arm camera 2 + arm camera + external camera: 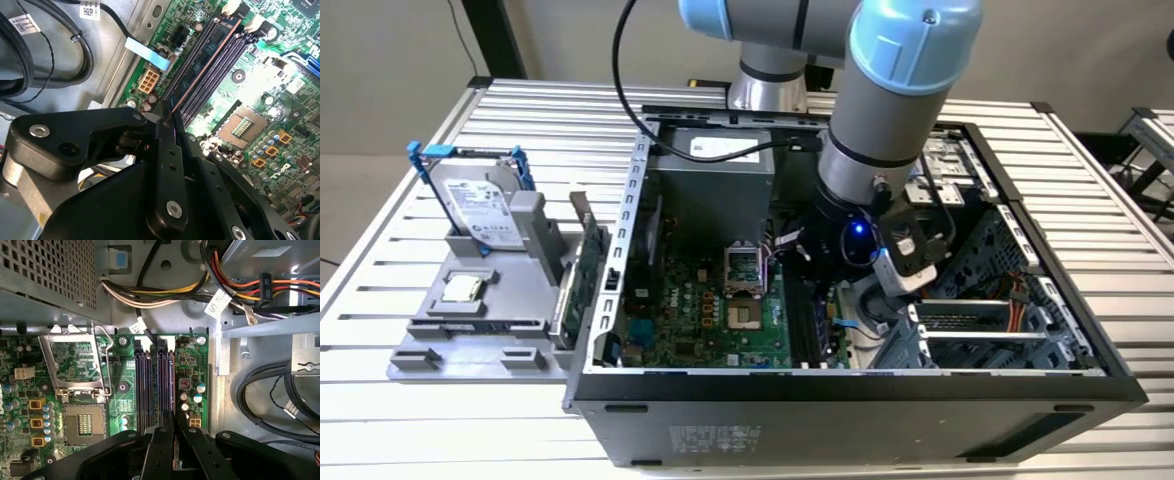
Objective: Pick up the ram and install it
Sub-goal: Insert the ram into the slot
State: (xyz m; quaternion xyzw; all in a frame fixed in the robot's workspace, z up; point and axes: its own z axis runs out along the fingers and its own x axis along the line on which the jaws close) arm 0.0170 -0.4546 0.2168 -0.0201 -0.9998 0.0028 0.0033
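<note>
Gripping ram (200, 67) edge-on, jaws hiding its near end.

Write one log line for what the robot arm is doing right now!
phase: installing | black gripper: shut on thin bluish-dark ram stick | ram: in memory slot on green motherboard | site: open dark computer case

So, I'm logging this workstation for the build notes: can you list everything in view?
computer case: one, black, open, on the slatted table.
motherboard: one, green, inside the case.
CPU socket: one, silver frame open, on the motherboard.
ram: one, dark stick, in a memory slot beside the socket.
hard drive: one, silver, upright in the grey holder at the exterior view's left.
green card: one, upright between holder and case.
gripper: one, black, fingers pinched on the ram's end.
</note>
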